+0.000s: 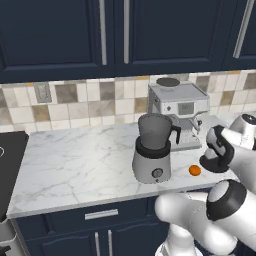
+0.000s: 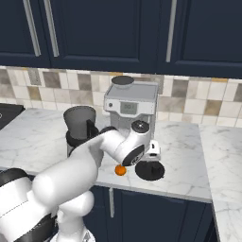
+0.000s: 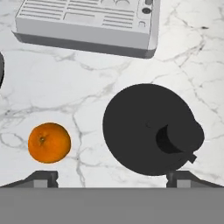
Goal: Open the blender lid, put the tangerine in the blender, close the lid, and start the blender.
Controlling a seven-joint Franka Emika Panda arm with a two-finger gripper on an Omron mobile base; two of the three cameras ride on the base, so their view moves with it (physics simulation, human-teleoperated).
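The blender (image 1: 152, 150) stands on the marble counter, its dark jar (image 2: 79, 121) open at the top with no cap on it. The blender lid (image 3: 148, 129), a round black cap with a small knob, lies flat on the counter (image 2: 150, 171) in front of the coffee machine. The tangerine (image 3: 49, 142) rests on the counter just left of the lid (image 2: 121, 170), between lid and blender (image 1: 194, 170). My gripper (image 3: 113, 177) hovers directly over the lid, open wide. Its fingertips (image 3: 43, 177) are apart from the lid and hold nothing.
A boxy silver coffee machine (image 1: 178, 112) stands behind the blender against the tiled wall, its drip tray (image 3: 87, 26) just beyond the lid. A dark cooktop (image 1: 10, 160) borders the counter's left end. The counter's front edge runs close to the tangerine and the lid.
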